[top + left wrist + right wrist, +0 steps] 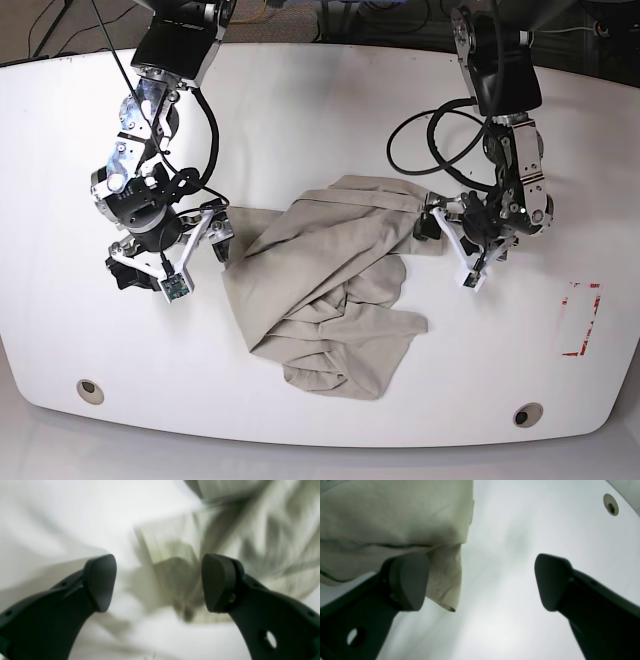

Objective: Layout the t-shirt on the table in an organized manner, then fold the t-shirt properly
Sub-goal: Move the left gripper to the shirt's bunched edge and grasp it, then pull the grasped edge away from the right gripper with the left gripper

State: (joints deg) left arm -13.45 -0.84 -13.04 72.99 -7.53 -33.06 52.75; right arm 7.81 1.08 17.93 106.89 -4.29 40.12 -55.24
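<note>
The beige t-shirt (330, 290) lies crumpled and bunched in the middle of the white table (300, 120). My left gripper (450, 248) is at the shirt's right edge, open. In the left wrist view it (158, 582) is blurred, with wrinkled shirt cloth (175, 555) showing between and beyond the fingers, none of it pinched. My right gripper (172, 258) is at the shirt's left edge, also open. In the right wrist view it (481, 582) stands wide, a shirt corner (445, 580) just beside one finger (407, 580), bare table under the gap.
Two small round grey holes (90, 390) (527, 414) sit near the table's front edge; one hole (610, 504) shows in the right wrist view. A red dashed rectangle mark (580, 320) is at the right. Black cables (430, 140) loop over the table behind the left arm.
</note>
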